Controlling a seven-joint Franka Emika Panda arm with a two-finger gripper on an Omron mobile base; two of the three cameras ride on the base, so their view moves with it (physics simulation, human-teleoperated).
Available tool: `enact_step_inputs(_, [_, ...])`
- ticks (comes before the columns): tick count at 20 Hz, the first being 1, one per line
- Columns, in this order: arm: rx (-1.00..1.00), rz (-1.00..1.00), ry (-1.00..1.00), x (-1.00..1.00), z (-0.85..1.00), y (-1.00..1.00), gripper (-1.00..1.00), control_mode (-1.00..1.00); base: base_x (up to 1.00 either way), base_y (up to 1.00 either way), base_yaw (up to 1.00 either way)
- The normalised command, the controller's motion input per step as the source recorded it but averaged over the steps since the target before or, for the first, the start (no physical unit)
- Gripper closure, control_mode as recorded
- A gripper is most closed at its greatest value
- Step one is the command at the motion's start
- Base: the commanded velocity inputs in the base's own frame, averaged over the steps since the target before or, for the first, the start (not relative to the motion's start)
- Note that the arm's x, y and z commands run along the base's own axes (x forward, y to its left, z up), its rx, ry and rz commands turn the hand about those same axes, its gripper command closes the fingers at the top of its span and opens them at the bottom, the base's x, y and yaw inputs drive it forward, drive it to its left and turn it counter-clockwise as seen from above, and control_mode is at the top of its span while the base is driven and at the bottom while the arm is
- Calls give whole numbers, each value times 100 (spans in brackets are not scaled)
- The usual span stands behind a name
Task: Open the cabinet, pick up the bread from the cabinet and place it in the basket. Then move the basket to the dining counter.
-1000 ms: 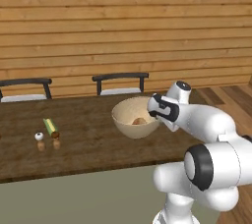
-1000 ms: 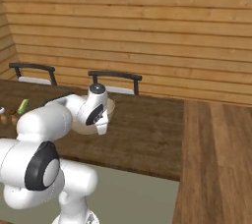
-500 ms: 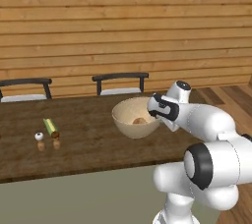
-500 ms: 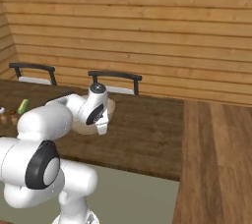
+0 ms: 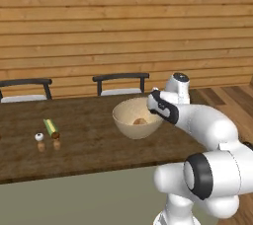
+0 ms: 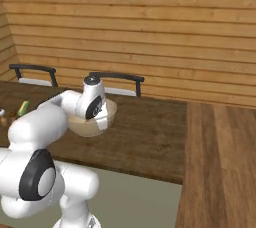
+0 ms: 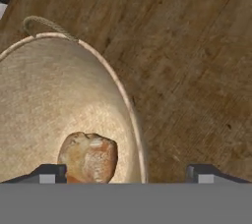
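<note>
The basket (image 5: 136,118) sits on the dining counter (image 5: 89,140), with the bread (image 7: 88,156) lying inside it. The gripper (image 7: 127,173) hangs right over the basket's near rim, jaws spread wide, one fingertip (image 7: 48,173) inside the rim and the other outside, gripping nothing.

White arm stretched forward, end effector (image 7: 127,173) pointing down, jaws spread wide apart.

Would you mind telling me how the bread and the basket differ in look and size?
The bread is small, golden-brown and lumpy; the basket is wide, deep, pale beige with a smooth rim. The bread lies inside the basket, while the basket rests on the dining counter. Both look rounded.
</note>
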Motion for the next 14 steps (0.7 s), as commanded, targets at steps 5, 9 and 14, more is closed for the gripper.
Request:
enact_step_inputs(5, [-14, 7, 0, -30, 96, -4, -100, -100, 0, 0, 0])
enact_step_inputs(9, [-17, 35, -4, -71, 98, 0, -100, -100, 0, 0, 0])
enact_step_inputs(14, [-20, 46, -14, -100, 63, 0, -100, -100, 0, 0, 0])
